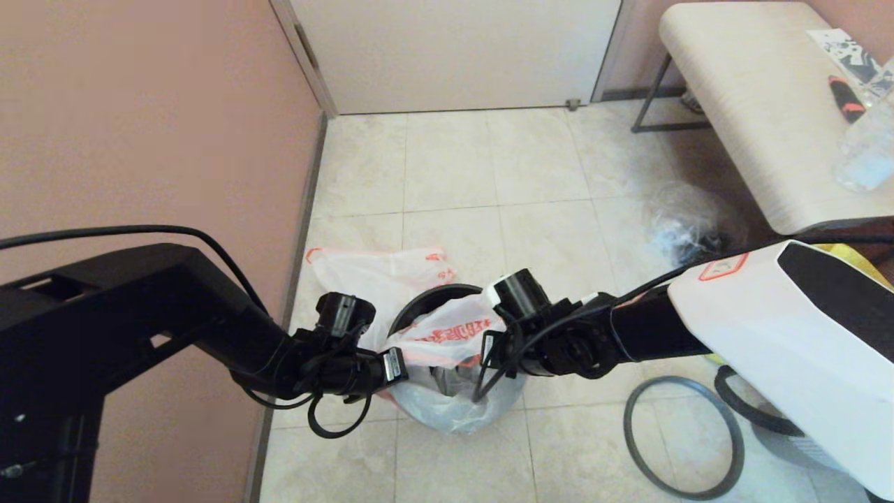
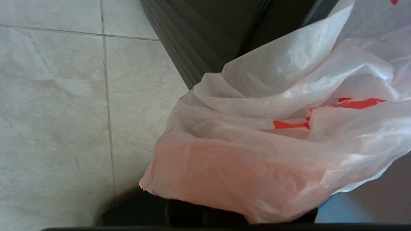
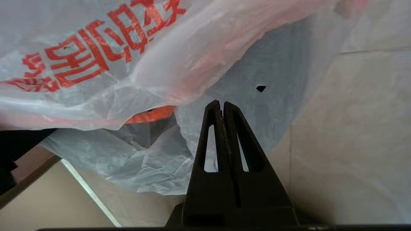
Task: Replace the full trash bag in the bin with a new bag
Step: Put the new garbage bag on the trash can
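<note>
The new bag (image 1: pixel 447 334), thin white plastic with a row of big red characters and an orange edge, is draped over the mouth of the bin (image 1: pixel 436 297), with part of it hanging down the bin's near side. It is judged to be very light, limp and slippery, likely to tear if pulled hard and to slide back into the bin if let go; it is best taken at the doubled orange edge or a handle, where the film is thickest. A small dark hole (image 3: pixel 260 88) is seen in the film in the right wrist view. The left gripper (image 1: pixel 394 365) is held at the bag's left edge; in its wrist view the film lies bunched over the fingers, so whether it is gripped cannot be told. The right gripper (image 3: pixel 222 104) is at the bag's right side, its jaws pressed together with nothing seen between them, the tips just before the film. Behind the bin, against the wall, flat white film with red print lies on the floor tiles (image 1: pixel 538 230). The grey hoop (image 1: pixel 683 436) lies flat on the floor to the right, well apart from the bin, and is judged to be needed to clamp the bag. A clear bag (image 1: pixel 681 223) of dark items sits beside a bench (image 1: pixel 754 105), clear of the work.
</note>
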Controlling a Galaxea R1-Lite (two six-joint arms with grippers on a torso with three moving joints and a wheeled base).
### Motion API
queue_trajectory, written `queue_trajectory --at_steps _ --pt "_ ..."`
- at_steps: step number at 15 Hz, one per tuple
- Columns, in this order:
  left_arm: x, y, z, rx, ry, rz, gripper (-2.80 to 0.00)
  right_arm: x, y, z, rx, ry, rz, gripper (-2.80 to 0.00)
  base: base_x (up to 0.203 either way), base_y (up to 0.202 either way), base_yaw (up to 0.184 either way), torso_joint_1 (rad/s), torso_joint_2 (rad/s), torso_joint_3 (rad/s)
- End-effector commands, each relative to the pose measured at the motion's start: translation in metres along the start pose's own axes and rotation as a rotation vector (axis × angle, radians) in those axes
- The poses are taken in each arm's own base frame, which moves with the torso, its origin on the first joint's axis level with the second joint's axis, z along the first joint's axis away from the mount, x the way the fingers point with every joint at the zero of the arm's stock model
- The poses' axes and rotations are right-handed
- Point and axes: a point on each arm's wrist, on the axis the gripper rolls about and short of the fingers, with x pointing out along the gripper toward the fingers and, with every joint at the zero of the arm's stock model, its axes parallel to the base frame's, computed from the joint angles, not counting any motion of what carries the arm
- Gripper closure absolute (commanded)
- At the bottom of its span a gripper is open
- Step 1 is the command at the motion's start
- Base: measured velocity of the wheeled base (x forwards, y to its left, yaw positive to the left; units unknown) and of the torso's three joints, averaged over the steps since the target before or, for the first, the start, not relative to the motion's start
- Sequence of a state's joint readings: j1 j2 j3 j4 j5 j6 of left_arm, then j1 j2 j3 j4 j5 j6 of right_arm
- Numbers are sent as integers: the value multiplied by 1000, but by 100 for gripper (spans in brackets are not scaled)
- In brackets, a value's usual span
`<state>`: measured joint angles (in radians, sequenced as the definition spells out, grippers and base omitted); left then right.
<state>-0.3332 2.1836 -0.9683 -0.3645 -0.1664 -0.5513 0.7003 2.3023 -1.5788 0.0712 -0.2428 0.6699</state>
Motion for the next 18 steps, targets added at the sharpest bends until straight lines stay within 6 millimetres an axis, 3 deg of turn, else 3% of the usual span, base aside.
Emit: queue_trajectory --at_steps 1,5,8,9,11,13,15,18 --pt "0 0 0 -4 0 -1 0 10 2 -8 -2 10 0 0 0 0 0 0 0 0" --pt "0 0 0 -3 0 -2 0 35 7 0 24 -55 39 0 0 0 0 0 0 0" --pt "-1 0 0 -4 0 -4 0 36 8 6 27 -67 42 0 0 0 0 0 0 0" --pt "0 0 0 -4 3 -8 0 27 7 7 26 -61 39 0 0 0 0 0 0 0" --pt "-1 0 0 -6 8 -18 0 21 -2 -11 0 7 0 0 0 0 0 0 0 0" --pt "-1 0 1 -7 6 -18 0 33 -5 -23 0 5 5 0 0 0 0 0 0 0" --pt "-2 0 1 -7 9 -23 0 43 -1 -14 24 -62 46 0 0 0 0 0 0 0" --pt "-2 0 0 -5 11 -25 0 44 5 19 72 -174 100 0 0 0 0 0 0 0"
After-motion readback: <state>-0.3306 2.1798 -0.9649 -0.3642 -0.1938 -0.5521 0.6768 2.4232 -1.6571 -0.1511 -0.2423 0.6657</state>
